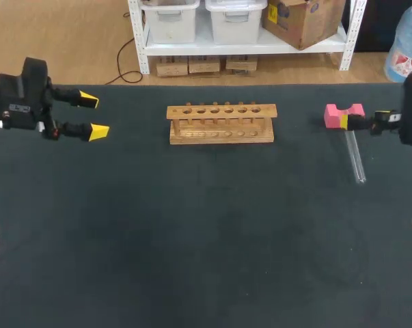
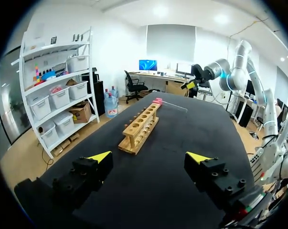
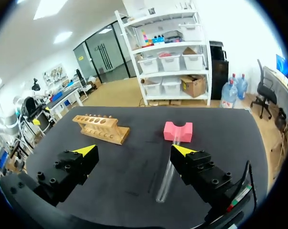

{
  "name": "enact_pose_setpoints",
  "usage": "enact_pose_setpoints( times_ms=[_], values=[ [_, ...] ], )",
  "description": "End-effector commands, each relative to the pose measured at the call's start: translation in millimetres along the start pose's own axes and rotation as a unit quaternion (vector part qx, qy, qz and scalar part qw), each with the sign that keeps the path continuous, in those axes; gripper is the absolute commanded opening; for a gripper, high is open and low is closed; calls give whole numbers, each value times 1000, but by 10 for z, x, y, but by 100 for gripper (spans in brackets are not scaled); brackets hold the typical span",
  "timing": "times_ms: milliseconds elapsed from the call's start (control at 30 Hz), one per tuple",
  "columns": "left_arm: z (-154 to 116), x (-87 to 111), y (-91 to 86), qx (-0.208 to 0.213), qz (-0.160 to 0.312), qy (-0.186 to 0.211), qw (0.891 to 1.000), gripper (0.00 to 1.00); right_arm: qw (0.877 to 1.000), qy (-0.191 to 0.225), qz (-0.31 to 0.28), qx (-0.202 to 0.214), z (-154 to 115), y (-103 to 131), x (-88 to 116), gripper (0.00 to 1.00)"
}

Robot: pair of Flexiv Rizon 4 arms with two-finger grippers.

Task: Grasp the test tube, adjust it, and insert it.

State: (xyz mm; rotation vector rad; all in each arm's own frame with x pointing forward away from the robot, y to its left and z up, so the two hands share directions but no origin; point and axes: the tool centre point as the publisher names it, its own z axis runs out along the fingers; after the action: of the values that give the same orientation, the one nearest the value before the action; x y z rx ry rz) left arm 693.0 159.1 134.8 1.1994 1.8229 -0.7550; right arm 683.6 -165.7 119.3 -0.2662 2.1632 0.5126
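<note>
Test tube (image 1: 354, 156) lies flat at right, far end propped on pink block (image 1: 344, 115), well apart from rack (image 1: 221, 123). Right gripper (image 3: 134, 150) spread, tube off-centre near one finger. Left gripper (image 1: 93, 116) spread, far left. I'd centre first, then pinch gently, clear of the block.

Plain dark counter (image 1: 192, 239); light brown wooden rack (image 1: 221, 123) mid-counter; pink block (image 1: 344, 115) far right, clear test tube (image 1: 354, 156) by it; left hand (image 1: 93, 115) and right hand (image 3: 134, 150) black, tipped bright yellow
</note>
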Motion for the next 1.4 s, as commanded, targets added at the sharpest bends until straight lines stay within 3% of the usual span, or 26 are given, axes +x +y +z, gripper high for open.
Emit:
enact_pose_setpoints(
  times_ms=[33, 233, 667, 967, 1400],
  values=[
    [-1, 13, -2, -1, 1, -3, 1000, 100, 983, -55, 0, 176, 188, 75, 95, 100],
    [-1, 13, -2, -1, 1, -3, 1000, 100, 979, -65, 6, 194, 237, -12, 101, 100],
    [-1, 13, -2, -1, 1, -3, 1000, 100, 971, -28, -13, 239, 440, -315, 12, 100],
    [-1, 13, -2, -1, 1, -3, 1000, 100, 960, -35, -23, 276, 505, -547, 53, 100],
    [-1, 13, -2, -1, 1, -3, 1000, 100, 948, -23, -41, 313, 434, -610, 138, 100]
  ],
)
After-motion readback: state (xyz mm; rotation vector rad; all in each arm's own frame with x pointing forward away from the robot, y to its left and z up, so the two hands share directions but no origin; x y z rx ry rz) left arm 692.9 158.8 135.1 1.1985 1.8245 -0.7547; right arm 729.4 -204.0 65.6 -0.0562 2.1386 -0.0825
